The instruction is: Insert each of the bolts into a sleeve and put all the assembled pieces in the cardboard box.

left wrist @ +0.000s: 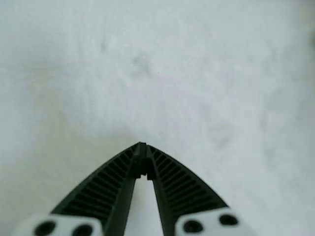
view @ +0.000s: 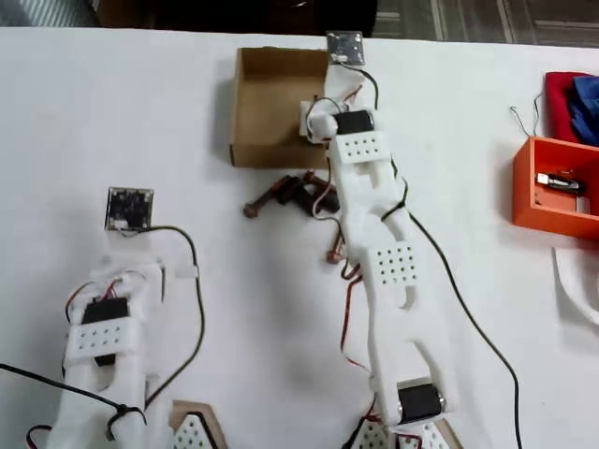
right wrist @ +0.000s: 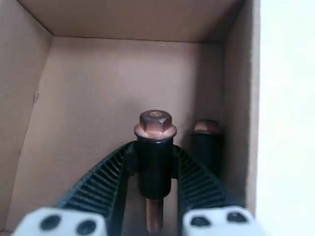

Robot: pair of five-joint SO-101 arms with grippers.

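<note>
My right gripper (right wrist: 154, 149) is shut on an assembled piece (right wrist: 154, 147), a copper bolt in a black sleeve, held upright inside the cardboard box (right wrist: 113, 83). A second assembled piece (right wrist: 205, 142) stands by the box wall just beside it. In the high view the right arm reaches from the near edge to the cardboard box (view: 267, 103). Loose bolts and black sleeves (view: 290, 192) lie just in front of the box, and one bolt (view: 334, 247) lies by the arm. My left gripper (left wrist: 141, 148) is shut and empty, low over bare white table.
An orange bin (view: 524, 192) holding a small object sits at the right edge, with red and blue cloth (view: 571, 98) behind it. The left arm (view: 108, 337) rests at the near left. Cables trail beside both arms.
</note>
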